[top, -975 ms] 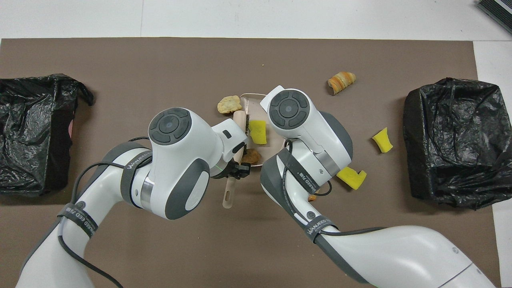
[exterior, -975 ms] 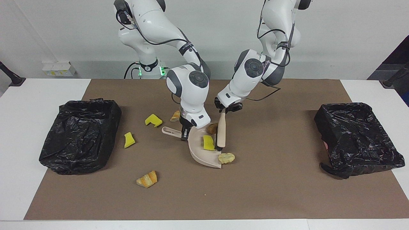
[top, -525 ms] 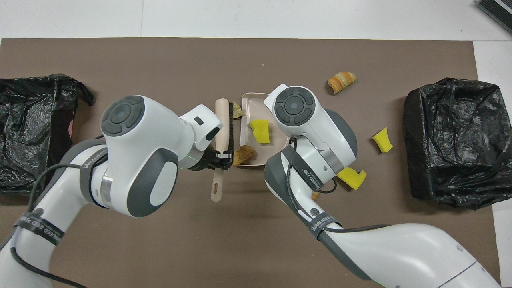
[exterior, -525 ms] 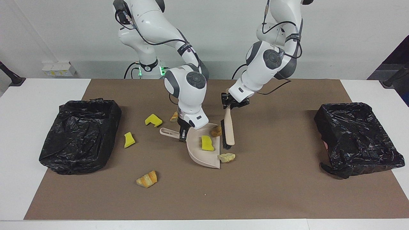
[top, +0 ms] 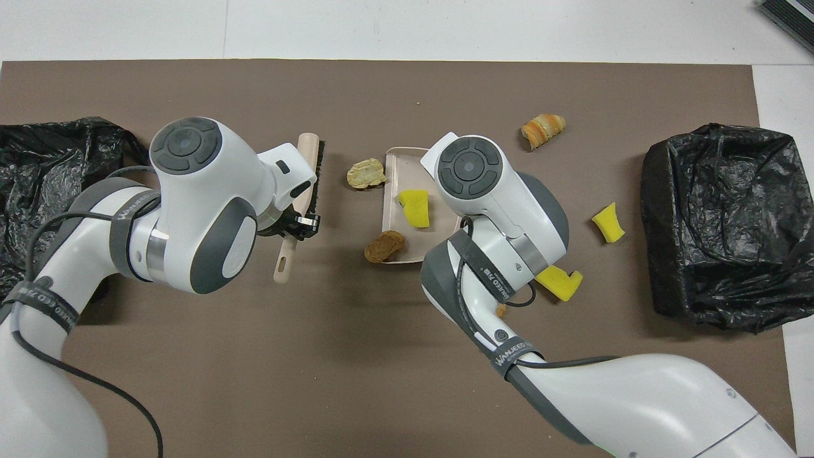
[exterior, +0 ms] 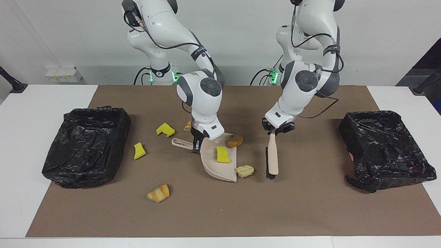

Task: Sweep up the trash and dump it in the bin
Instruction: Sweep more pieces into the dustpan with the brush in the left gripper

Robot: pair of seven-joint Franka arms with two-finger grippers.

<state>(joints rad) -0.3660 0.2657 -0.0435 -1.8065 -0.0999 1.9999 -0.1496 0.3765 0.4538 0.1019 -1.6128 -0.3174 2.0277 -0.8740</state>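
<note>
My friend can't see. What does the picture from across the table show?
Two robot arms sweep trash: the right tool holds a dustpan containing a yellow sponge, and the left tool holds a brush. More scraps lie around, between two black bins.

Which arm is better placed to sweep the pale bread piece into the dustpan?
Left: the left gripper holds the brush beside the pale bread piece at the dustpan mouth.

A brown mat (exterior: 310, 206) covers most of the white table (exterior: 20, 137), leaving bare strips at three and nine o'clock in the facing view. At ten o'clock there, a small white box (exterior: 63, 74) sits against the wall. Black stand feet rest on the table corners at ten (exterior: 13, 86) and two o'clock (exterior: 425, 84).
</note>
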